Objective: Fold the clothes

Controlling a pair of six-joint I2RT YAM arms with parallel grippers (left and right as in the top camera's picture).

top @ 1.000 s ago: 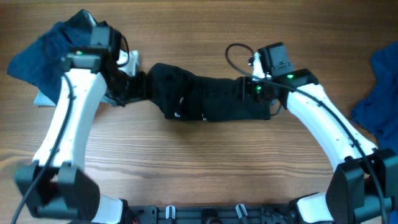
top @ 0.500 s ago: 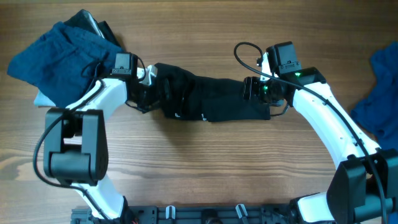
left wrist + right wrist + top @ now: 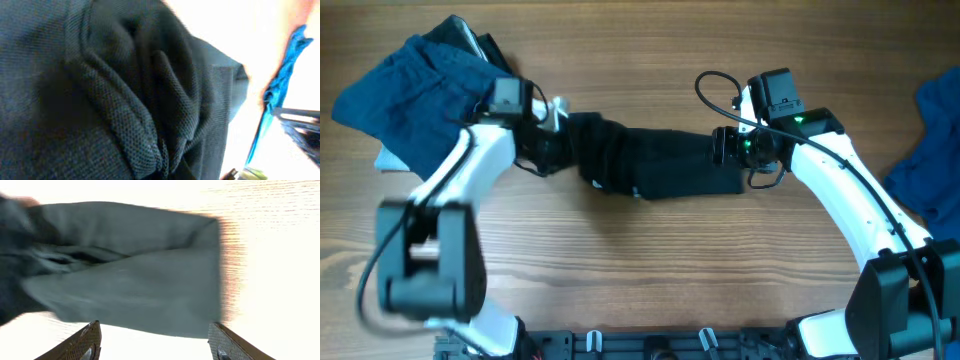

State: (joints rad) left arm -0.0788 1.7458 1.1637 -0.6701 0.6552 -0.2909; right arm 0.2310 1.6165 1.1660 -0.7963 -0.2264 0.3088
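Note:
The black garment (image 3: 660, 170) of the clothes lies bunched in a long strip across the table's middle. My left gripper (image 3: 552, 150) is at its left end and shut on a pinched fold of it. Knit black cloth (image 3: 100, 90) fills the left wrist view, and the fingers are hidden by it. My right gripper (image 3: 728, 145) hangs over the strip's right end. In the right wrist view it (image 3: 155, 330) stands open, with the flat end of the garment (image 3: 130, 280) just beyond the fingertips (image 3: 92, 332) and nothing between them.
A crumpled dark blue garment (image 3: 410, 95) lies at the far left over a pale sheet (image 3: 388, 160). Another blue garment (image 3: 932, 140) sits at the right edge. Bare wooden table (image 3: 650, 270) shows in front of the strip.
My left gripper has shut on the left end of the black garment, and that end is drawn in tighter. The left arm has shifted. The right arm has hardly moved.

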